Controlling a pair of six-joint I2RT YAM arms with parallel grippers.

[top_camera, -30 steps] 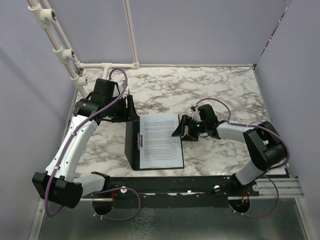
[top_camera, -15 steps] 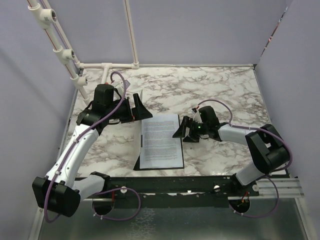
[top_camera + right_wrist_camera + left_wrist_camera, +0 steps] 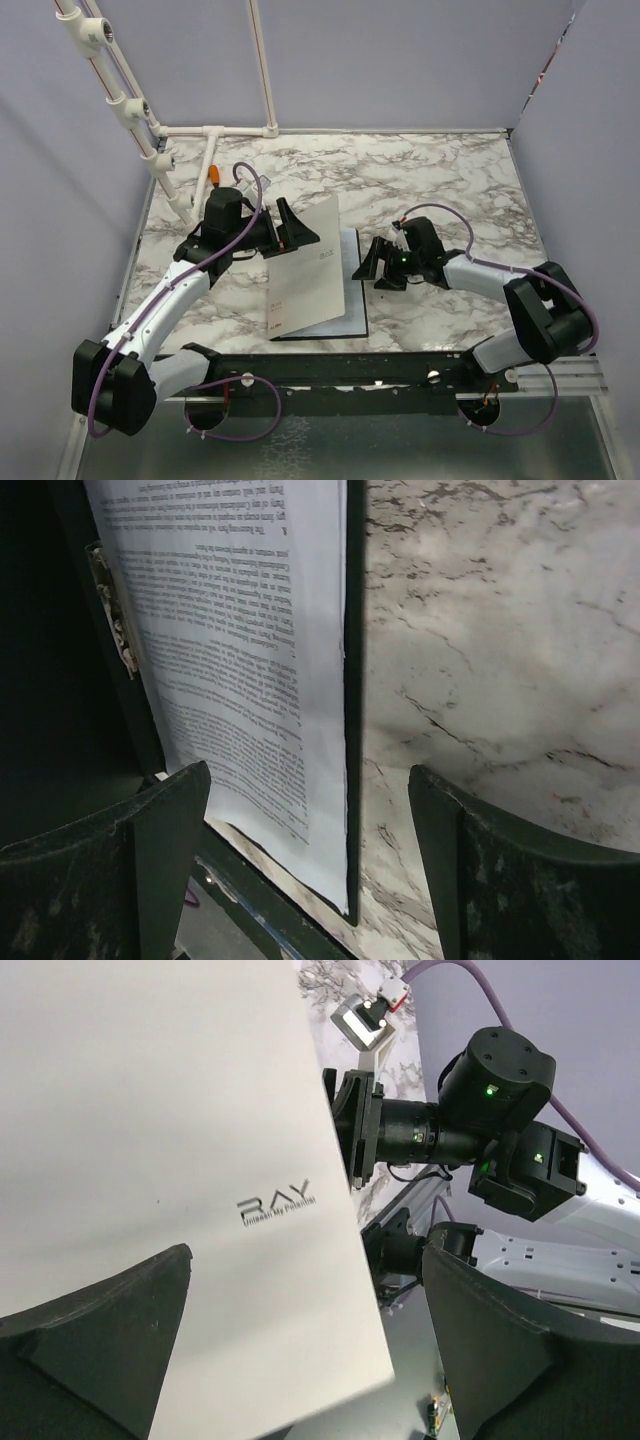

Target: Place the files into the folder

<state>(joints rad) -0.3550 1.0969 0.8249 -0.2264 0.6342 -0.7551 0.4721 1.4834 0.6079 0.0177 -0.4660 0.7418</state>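
Top external: folder cover (image 3: 305, 265) over most files (image 3: 350, 272); left claw (image 3: 292, 228), right claw (image 3: 376, 266) spread wide

Folder (image 3: 305, 262) cover: smooth matt card or plastic, pale grey-beige, grey printed logo; inside matt black. Spine clip (image 3: 112, 610): dull metal, scuffed. Files (image 3: 250, 630): plain white paper, matt, dense black print. Table (image 3: 430, 180): marble-look top, smooth, slight sheen. Fingers (image 3: 500, 880) of right gripper (image 3: 308, 780): black plastic, matt, pale scuff marks. Frame pipes (image 3: 262, 70): white plastic, semi-gloss.
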